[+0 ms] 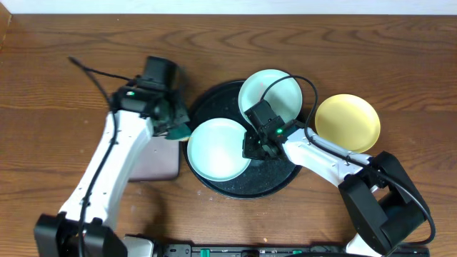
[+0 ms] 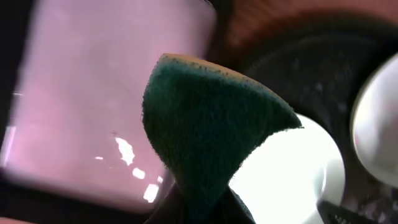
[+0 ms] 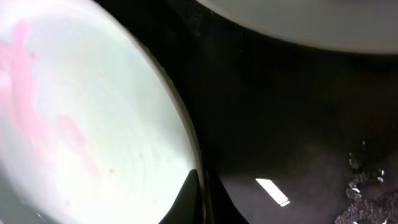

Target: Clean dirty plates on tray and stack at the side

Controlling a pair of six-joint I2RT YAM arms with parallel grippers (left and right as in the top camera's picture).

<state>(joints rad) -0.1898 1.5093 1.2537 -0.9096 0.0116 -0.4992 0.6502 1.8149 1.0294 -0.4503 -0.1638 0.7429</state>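
The black round tray (image 1: 275,178) holds two mint plates. The front-left one (image 1: 218,150) carries a pink smear (image 3: 37,118). My right gripper (image 1: 251,148) is shut on this plate's right rim, one finger (image 3: 188,199) inside it and one outside. The second mint plate (image 1: 275,89) lies at the tray's back, partly under the right arm's cable. A yellow plate (image 1: 348,123) rests on the table to the right of the tray. My left gripper (image 1: 177,127) is shut on a dark green sponge (image 2: 205,130), hovering at the tray's left edge beside the smeared plate (image 2: 292,177).
A grey rectangular tray (image 1: 156,163) lies left of the round tray, under my left arm, and fills the left of the left wrist view (image 2: 93,93). Bare wooden table (image 1: 57,86) stretches behind and to the far left.
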